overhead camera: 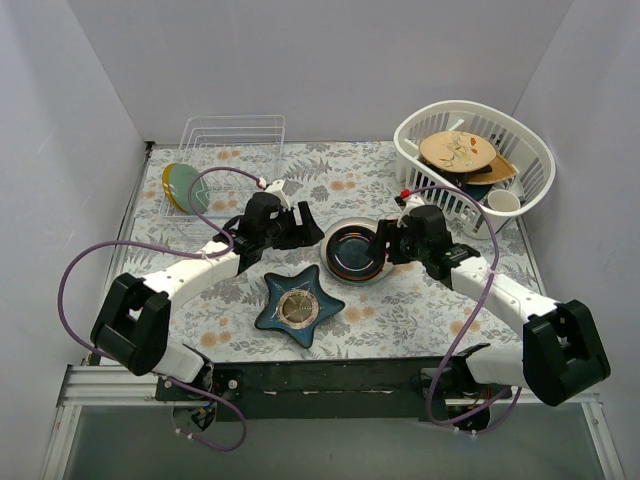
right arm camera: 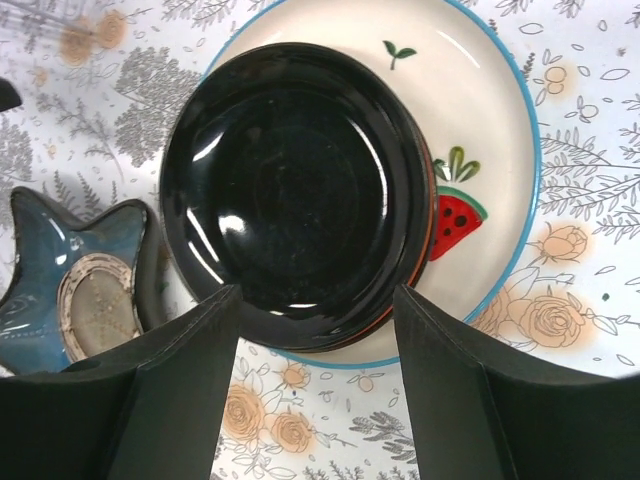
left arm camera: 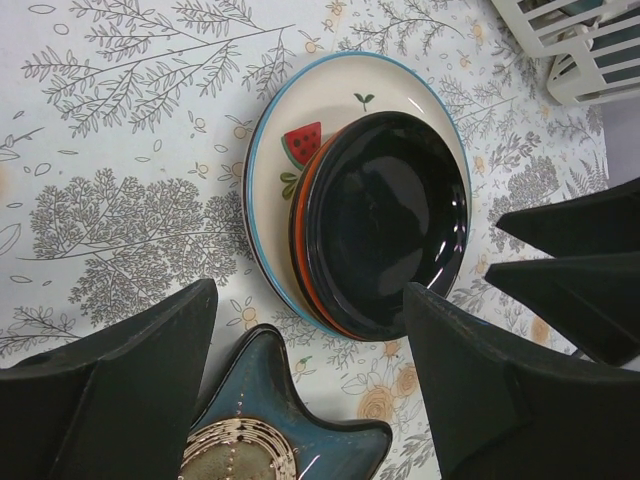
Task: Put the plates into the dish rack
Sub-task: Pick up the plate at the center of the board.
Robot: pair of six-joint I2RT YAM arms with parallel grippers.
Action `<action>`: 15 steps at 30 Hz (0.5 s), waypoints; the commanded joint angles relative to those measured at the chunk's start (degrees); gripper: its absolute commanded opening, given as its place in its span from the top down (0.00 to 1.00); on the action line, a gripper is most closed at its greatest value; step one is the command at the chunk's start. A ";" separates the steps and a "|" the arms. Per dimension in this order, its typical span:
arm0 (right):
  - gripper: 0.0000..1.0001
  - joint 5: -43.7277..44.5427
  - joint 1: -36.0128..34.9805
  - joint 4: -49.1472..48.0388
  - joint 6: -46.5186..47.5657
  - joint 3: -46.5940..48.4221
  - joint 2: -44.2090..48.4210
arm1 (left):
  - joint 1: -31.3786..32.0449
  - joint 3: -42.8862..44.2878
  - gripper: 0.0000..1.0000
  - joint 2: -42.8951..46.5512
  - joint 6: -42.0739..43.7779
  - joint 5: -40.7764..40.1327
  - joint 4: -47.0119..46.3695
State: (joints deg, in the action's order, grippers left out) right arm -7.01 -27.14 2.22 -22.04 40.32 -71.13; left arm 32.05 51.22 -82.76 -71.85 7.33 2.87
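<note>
I see my right gripper (right arm camera: 318,292) open and empty, the plates (right arm camera: 290,180) stacked just ahead of it, lower ones mostly hidden. My left gripper (left arm camera: 310,288) is open, empty; the dish rack (overhead camera: 232,130) sits faint beyond it.

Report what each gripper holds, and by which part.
Nothing is held: the left gripper and right gripper both stand open near the glossy black round plate.

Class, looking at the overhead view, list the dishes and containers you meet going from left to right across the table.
green plate → star-shaped dish → stacked plates → white basket
</note>
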 commanded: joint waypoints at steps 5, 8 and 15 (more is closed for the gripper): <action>0.31 0.76 2.17 -4.94 1.12 0.11 -3.13 | 0.64 0.19 0.25 1.29 0.40 0.23 -1.29; 0.31 1.47 2.61 -4.86 1.13 0.11 -4.10 | 0.73 0.19 0.26 1.37 0.31 0.40 -1.20; 0.32 3.05 3.14 -5.03 1.30 -0.59 -5.33 | 0.82 -0.42 0.25 1.90 0.05 0.31 -1.29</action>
State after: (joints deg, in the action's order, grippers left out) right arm -5.52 -24.47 -0.21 -21.21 40.21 -76.20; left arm 32.49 51.20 -82.76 -71.85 7.53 2.31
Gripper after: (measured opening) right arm 0.686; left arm 0.744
